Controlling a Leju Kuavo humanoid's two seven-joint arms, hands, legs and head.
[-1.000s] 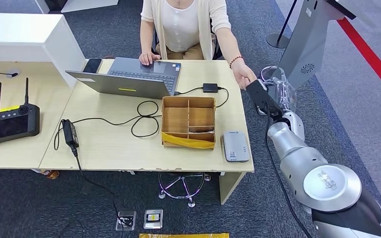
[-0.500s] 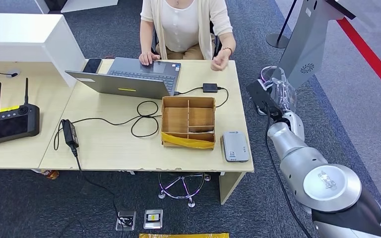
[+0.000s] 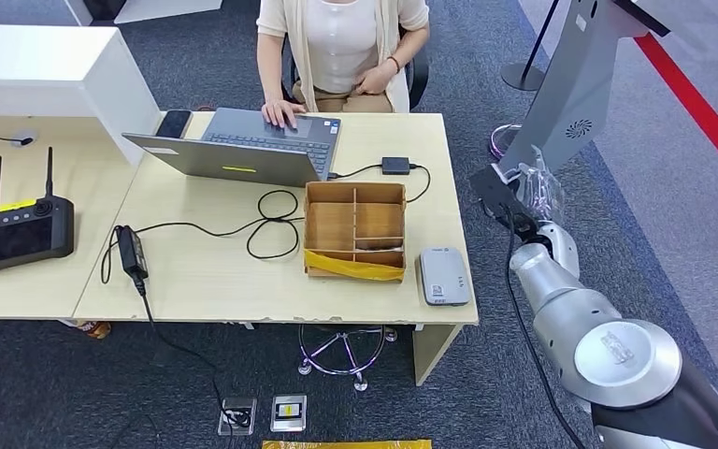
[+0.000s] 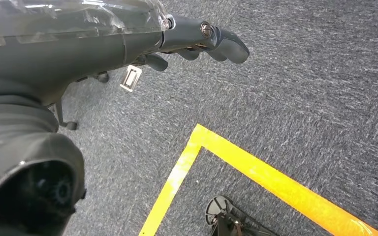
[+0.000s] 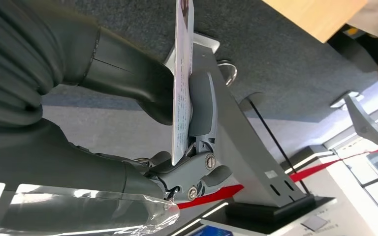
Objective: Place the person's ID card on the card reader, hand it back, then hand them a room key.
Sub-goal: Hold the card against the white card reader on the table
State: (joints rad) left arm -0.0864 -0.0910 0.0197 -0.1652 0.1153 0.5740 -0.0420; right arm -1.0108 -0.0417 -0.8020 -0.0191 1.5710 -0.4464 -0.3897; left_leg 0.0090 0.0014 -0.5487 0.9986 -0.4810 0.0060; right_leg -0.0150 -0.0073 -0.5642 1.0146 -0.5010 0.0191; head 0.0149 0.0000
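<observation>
The left hand [image 4: 197, 44] hangs over the carpet, fingers loosely apart and holding nothing. On the desk [image 3: 206, 271], the grey card reader [image 3: 444, 276] lies near the right front corner, just beside the cardboard box [image 3: 355, 229]. Off the desk's right edge, the right hand [image 5: 192, 128] pinches the ID card [image 5: 182, 83] between thumb and fingers; thin, stiff, light and probably slippery, it is best held by its flat faces near one end.

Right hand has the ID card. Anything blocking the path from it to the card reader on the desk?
Nothing visible. The right hand pinches the ID card off the desk's right edge; the card reader lies bare-topped near that edge, the divided box beyond it.
</observation>
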